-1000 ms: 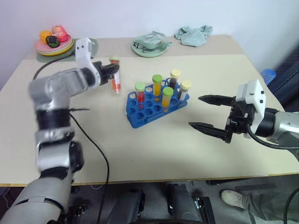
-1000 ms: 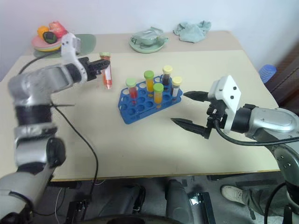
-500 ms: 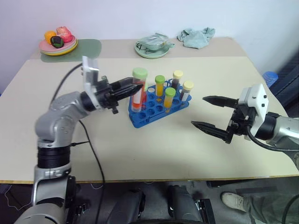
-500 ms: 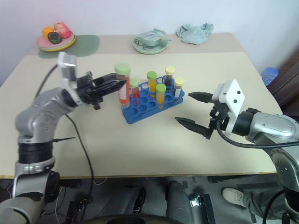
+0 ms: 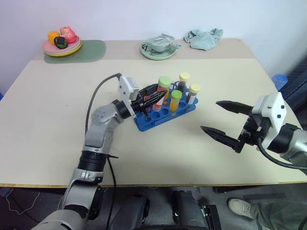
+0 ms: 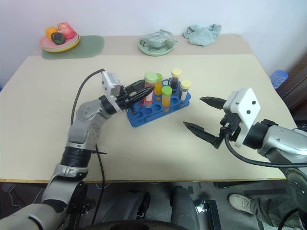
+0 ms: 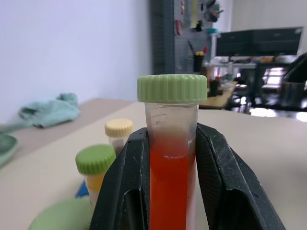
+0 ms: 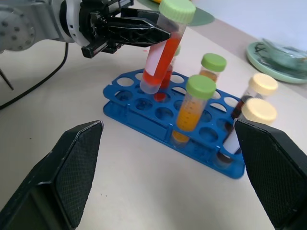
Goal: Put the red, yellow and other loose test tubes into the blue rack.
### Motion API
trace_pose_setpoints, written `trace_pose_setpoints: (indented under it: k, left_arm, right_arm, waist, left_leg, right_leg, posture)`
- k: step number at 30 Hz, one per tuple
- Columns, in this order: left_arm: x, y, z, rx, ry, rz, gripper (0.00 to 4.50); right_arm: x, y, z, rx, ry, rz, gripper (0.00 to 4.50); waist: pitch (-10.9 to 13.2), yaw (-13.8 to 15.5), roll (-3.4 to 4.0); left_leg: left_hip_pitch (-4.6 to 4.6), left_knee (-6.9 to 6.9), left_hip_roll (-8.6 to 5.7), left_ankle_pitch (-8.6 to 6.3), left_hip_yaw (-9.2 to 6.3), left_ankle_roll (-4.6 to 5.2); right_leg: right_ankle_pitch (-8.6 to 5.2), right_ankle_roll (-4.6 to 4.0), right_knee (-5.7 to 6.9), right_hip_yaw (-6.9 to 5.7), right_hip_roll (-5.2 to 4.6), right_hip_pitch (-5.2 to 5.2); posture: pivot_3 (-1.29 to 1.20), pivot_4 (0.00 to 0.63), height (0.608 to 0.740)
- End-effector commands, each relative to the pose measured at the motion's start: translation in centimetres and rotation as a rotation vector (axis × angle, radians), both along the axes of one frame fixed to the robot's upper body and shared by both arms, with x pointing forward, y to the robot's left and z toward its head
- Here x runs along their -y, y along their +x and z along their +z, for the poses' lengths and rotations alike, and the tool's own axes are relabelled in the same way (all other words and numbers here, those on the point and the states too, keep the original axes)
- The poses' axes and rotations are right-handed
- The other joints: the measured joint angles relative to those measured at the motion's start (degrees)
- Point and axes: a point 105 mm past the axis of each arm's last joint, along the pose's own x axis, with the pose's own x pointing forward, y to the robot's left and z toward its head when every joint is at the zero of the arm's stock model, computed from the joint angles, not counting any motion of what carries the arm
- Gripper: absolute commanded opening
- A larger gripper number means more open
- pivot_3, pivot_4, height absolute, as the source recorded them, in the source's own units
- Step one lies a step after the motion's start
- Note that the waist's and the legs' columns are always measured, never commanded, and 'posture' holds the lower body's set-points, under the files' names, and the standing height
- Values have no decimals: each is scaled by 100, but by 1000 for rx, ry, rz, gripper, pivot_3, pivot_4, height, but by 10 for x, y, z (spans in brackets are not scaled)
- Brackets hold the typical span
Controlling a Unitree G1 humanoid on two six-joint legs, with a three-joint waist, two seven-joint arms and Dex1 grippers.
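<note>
Left gripper (image 8: 158,32) fingers clamped mid-body on red tube (image 8: 163,55), tilted over blue rack (image 8: 163,127). Light, slick plastic; grip below cap. Right gripper (image 5: 225,120) fingers wide apart, empty.

- Six capped test tubes (image 8: 194,108) are showing: five standing in the rack, one red tube (image 8: 163,52) tilting above it.
- One blue rack (image 5: 165,115) is sitting mid-desk.
- Several plates (image 5: 61,48) and one cloth (image 5: 203,37) are lying far.
</note>
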Motion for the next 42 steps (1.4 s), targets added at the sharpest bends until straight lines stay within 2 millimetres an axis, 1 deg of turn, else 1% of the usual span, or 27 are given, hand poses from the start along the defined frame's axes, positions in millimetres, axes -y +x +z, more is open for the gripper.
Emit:
trace_pose_setpoints:
  k: [1, 13, 20, 23, 29, 36, 42]
  left_arm:
    - [4, -4, 0, 28, -6, 13, 750]
    - [0, 7, -28, -5, 42, 86, 750]
    - [-1, 7, -40, -28, 63, 68, 750]
    - [1, 3, -42, -54, 47, 28, 750]
    - [5, -1, -39, -67, 17, -26, 750]
    - [3, 3, -40, -61, 38, -2, 750]
    - [3, 14, -44, -41, 75, 59, 750]
  right_arm:
    - [-3, -5, 10, 49, 8, 3, 4500]
    - [-4, -3, 12, 49, 12, 5, 4500]
    - [-4, -4, 13, 52, 13, 1, 4500]
    - [-4, -4, 13, 52, 14, -1, 4500]
    - [-5, -4, 13, 52, 16, -3, 4500]
    - [-4, -4, 14, 52, 15, -4, 4500]
    - [-4, -4, 14, 54, 15, -5, 4500]
  waist:
    - [0, 9, -1]
    - [0, 11, 0]
    - [-5, 10, 1]
    - [-6, 10, 1]
    - [-6, 11, 1]
    - [-6, 12, 1]
    - [-6, 10, 1]
  left_leg:
    - [0, 1, 0, 0, 1, 0]
    - [0, 2, 0, 0, 2, 1]
    - [1, 2, 0, 0, 2, 1]
    - [2, 2, 0, 0, 2, 1]
    - [2, 2, 0, -1, 2, 2]
    - [2, 2, 0, -1, 2, 2]
    - [4, 2, 0, -1, 3, 2]
  right_leg:
    - [0, 0, 0, 1, 0, 1]
    - [1, 2, 0, 0, 0, 1]
    - [1, 2, 0, 0, 1, 2]
    - [1, 2, 0, 0, 1, 3]
    - [1, 3, 0, 0, 1, 3]
    - [1, 2, 0, 0, 0, 3]
    - [1, 3, -1, 0, 0, 6]
  posture:
    - [0, 150, 740]
    - [0, 150, 740]
    - [0, 150, 740]
    - [0, 150, 740]
    - [0, 150, 740]
    - [0, 150, 740]
    - [0, 150, 740]
